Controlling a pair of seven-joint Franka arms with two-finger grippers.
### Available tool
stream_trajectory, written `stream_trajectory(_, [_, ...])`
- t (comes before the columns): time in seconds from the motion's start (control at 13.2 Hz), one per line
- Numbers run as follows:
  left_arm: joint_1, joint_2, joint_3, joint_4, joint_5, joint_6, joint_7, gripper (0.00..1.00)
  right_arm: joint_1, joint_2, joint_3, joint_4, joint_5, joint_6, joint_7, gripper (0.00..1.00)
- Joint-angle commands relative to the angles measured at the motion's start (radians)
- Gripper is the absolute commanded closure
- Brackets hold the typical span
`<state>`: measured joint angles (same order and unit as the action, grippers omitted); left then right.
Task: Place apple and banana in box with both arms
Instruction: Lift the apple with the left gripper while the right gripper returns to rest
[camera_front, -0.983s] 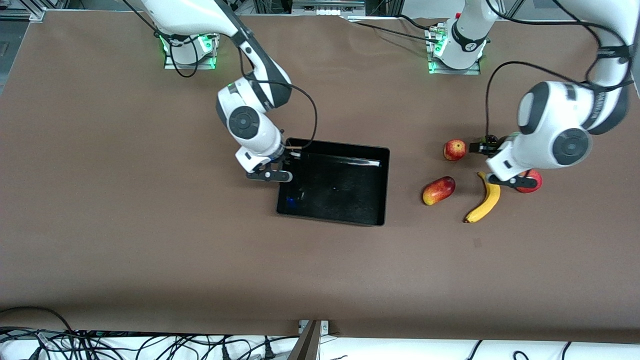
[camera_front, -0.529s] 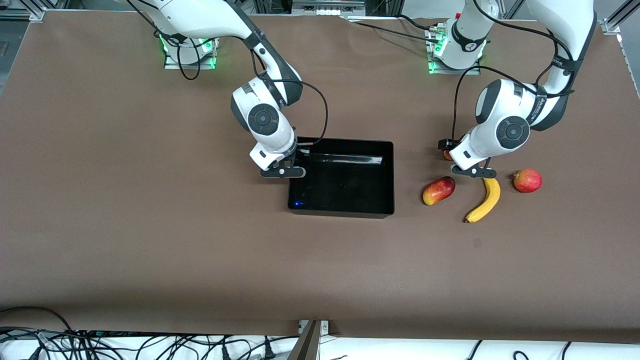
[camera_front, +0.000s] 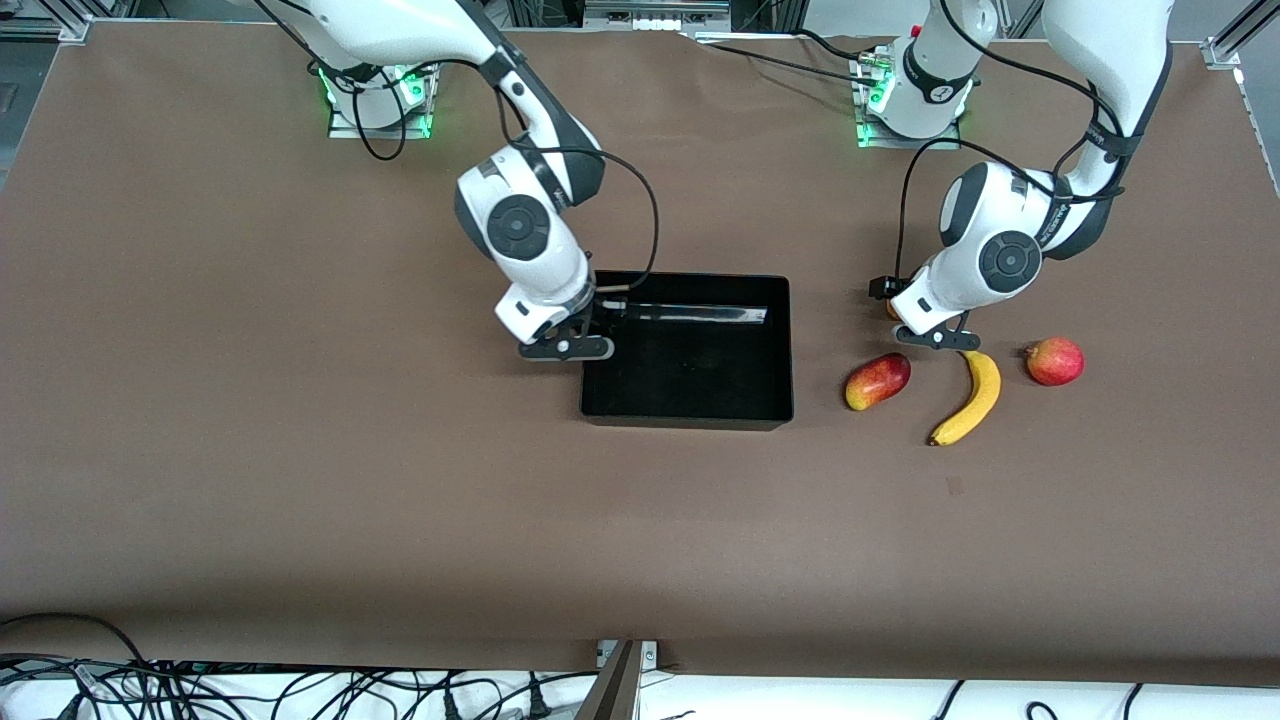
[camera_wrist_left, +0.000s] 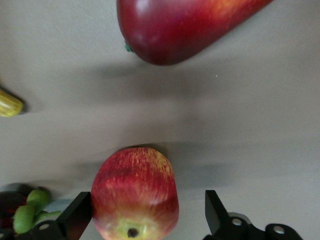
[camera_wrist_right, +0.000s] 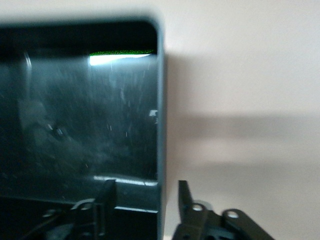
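Observation:
The apple (camera_wrist_left: 134, 197) lies on the table between my left gripper's (camera_wrist_left: 146, 220) open fingers. One finger (camera_wrist_left: 79, 216) is against it and the other stands apart. In the front view the left gripper (camera_front: 903, 306) covers the apple. The banana (camera_front: 975, 395) lies nearer the front camera, and its tip (camera_wrist_left: 7, 103) shows in the left wrist view. My right gripper (camera_front: 596, 320) is open at the box (camera_front: 690, 418), at the wall on the right arm's end. Its fingers straddle that wall (camera_wrist_right: 161, 150), one inside and one outside.
An oblong red-yellow fruit (camera_front: 877, 381) lies beside the banana toward the box, and it also shows in the left wrist view (camera_wrist_left: 185, 25). An evenly red round fruit (camera_front: 1054, 361) lies beside the banana toward the left arm's end.
The left gripper has swung from over the banana and the round red fruit to over the apple. The right gripper and the box have shifted toward the left arm's end, and the box has straightened.

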<state>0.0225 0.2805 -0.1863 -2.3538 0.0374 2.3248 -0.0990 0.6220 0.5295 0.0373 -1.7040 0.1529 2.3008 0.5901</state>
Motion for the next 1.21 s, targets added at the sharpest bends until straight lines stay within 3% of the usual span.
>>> stream_trajectory(0.0, [0.004, 0.003, -0.001, -0.004, 0.012, 0.013, -0.002, 0.49, -0.112, -0.138, 0.009, -0.013, -0.009, -0.096, -0.044, 0.00])
stream_trajectory(0.15, [0.004, -0.007, -0.002, 0.007, 0.012, 0.005, 0.007, 0.67, -0.198, -0.230, 0.009, -0.016, -0.006, -0.167, -0.116, 0.00])
stream_trajectory(0.3, [0.002, -0.058, -0.010, 0.048, 0.012, -0.048, 0.010, 0.70, -0.293, -0.317, 0.012, -0.016, 0.004, -0.284, -0.188, 0.00])
stream_trajectory(0.53, [-0.002, -0.066, -0.091, 0.293, 0.009, -0.331, -0.051, 0.70, -0.434, -0.451, 0.018, -0.023, 0.005, -0.492, -0.378, 0.00])
stream_trajectory(0.68, [-0.051, 0.008, -0.119, 0.472, 0.001, -0.454, -0.141, 0.68, -0.499, -0.505, 0.016, -0.025, -0.009, -0.593, -0.502, 0.00])
stream_trajectory(0.83, [-0.161, 0.081, -0.119, 0.606, -0.004, -0.483, -0.310, 0.68, -0.516, -0.532, 0.009, -0.031, -0.080, -0.639, -0.527, 0.00])
stream_trajectory(0.98, [-0.274, 0.169, -0.117, 0.706, 0.001, -0.483, -0.511, 0.66, -0.516, -0.540, 0.004, -0.043, -0.127, -0.639, -0.538, 0.00])
stream_trajectory(1.13, [-0.341, 0.235, -0.117, 0.748, 0.009, -0.473, -0.654, 0.67, -0.516, -0.540, -0.005, -0.039, -0.128, -0.641, -0.559, 0.00])
